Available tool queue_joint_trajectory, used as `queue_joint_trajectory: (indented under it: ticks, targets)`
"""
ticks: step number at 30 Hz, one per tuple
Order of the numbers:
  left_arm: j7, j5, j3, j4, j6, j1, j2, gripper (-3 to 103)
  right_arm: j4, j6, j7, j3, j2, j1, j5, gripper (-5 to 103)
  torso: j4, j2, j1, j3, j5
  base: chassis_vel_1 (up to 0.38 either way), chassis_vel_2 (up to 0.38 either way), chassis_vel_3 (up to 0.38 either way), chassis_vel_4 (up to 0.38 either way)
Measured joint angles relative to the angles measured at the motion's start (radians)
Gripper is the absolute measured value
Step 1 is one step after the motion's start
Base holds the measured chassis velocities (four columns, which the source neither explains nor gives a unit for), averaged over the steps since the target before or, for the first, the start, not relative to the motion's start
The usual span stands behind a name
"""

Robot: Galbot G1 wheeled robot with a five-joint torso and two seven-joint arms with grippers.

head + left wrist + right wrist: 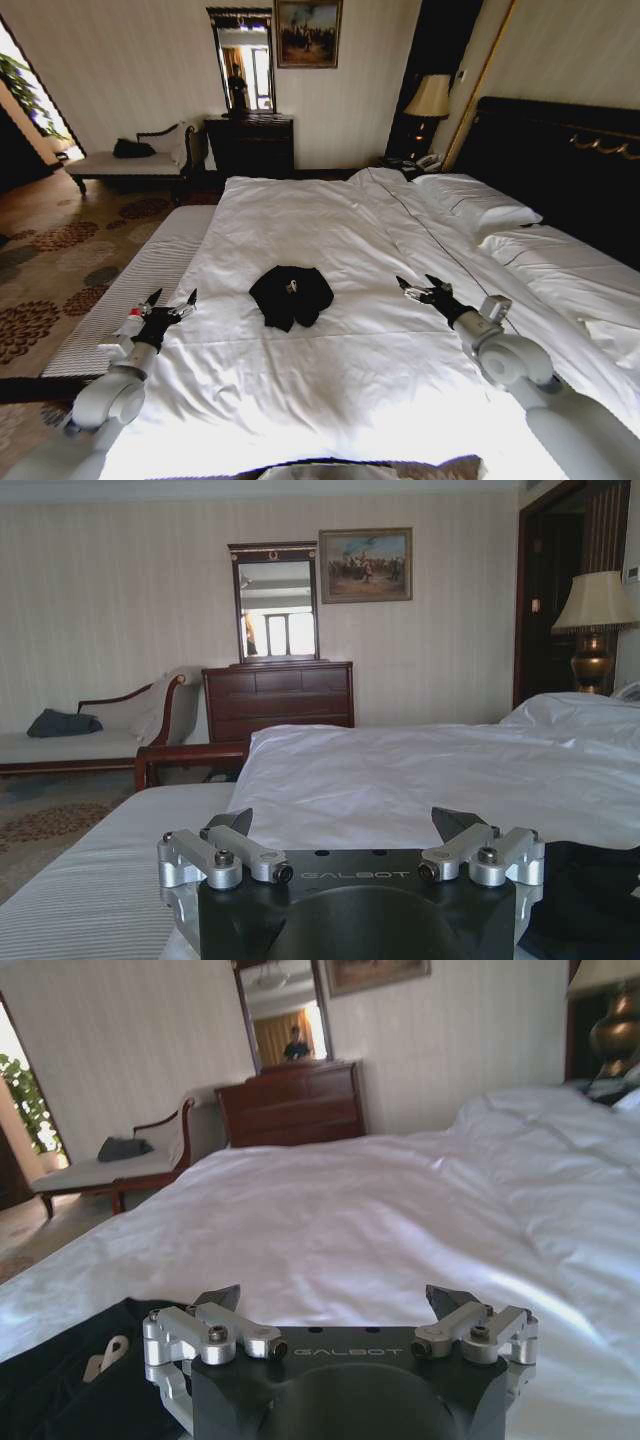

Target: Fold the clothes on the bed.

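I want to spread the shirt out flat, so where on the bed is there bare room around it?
Bare duvet lies between the black shirt and each open tool, left and right. The widest free stretch is the near end of the bed, below the shirt. Toward the pillows on the right the bedding is rumpled and crowded.

Right pincer (340, 1305) spread wide, above bed (400, 1210), beside clothes (60, 1380)

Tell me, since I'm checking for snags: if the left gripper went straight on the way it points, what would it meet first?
Probably nothing soon: the open left gripper points along the bed edge; the T-shirt lies aside.
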Motion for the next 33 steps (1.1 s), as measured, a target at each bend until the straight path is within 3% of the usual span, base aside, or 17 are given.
queue_joint_trajectory:
  ticks: [1, 5, 6, 9, 14, 17, 20, 26, 33]
  targets:
    - [0.000, 0.000, 0.000, 0.000, 0.000, 0.000, 0.000, 100, 0.000, 0.000, 0.000, 0.000, 0.000, 0.000, 0.000, 100, 0.0000, 0.000, 0.000, 0.000, 0.0000, 0.000, 0.000, 0.000, 0.000]
    - [0.001, 0.013, 0.015, -0.009, 0.001, 0.011, -0.025, 100, -0.170, -0.021, 0.020, -0.249, 0.014, 0.271, 0.054, 100, 0.0008, 0.000, 0.000, 0.000, -0.0006, 0.000, 0.000, 0.000, 0.000]
    - [0.001, 0.013, 0.015, -0.009, 0.001, 0.011, -0.025, 100, -0.170, -0.021, 0.020, -0.249, 0.014, 0.271, 0.054, 100, 0.0008, 0.000, 0.000, 0.000, -0.0006, 0.000, 0.000, 0.000, 0.000]
    - [0.005, 0.043, 0.008, -0.026, -0.009, 0.052, -0.052, 100, -0.319, -0.020, 0.022, -0.424, 0.082, 0.483, 0.080, 100, 0.0010, 0.000, 0.000, 0.000, 0.0002, 0.000, 0.000, 0.000, 0.000]
    - [0.012, 0.048, 0.008, -0.024, -0.021, 0.060, -0.049, 100, -0.459, -0.021, 0.008, -0.560, 0.143, 0.637, 0.115, 100, 0.0015, 0.000, 0.000, 0.000, 0.0000, 0.000, 0.000, 0.000, 0.000]
    - [0.009, 0.051, 0.023, -0.028, -0.021, 0.054, -0.051, 100, -0.518, -0.024, -0.005, -0.609, 0.164, 0.681, 0.134, 100, -0.0003, 0.000, 0.000, 0.000, -0.0005, 0.000, 0.000, 0.000, 0.000]
    - [0.004, 0.062, 0.046, -0.046, -0.019, 0.053, -0.059, 100, -0.592, -0.035, -0.033, -0.658, 0.192, 0.726, 0.145, 100, 0.0009, 0.000, 0.000, 0.000, 0.0001, 0.000, 0.000, 0.000, 0.000]
    - [0.002, 0.063, 0.063, -0.067, -0.016, 0.057, -0.049, 100, -0.672, -0.060, -0.052, -0.680, 0.228, 0.771, 0.170, 100, 0.0002, 0.000, 0.000, 0.000, 0.0001, 0.000, 0.000, 0.000, 0.000]
    - [-0.010, 0.058, 0.082, -0.085, -0.010, 0.054, -0.034, 100, -0.874, -0.079, -0.089, -0.734, 0.334, 0.902, 0.188, 100, 0.0006, 0.000, 0.000, 0.000, -0.0003, 0.000, 0.000, 0.000, 0.000]
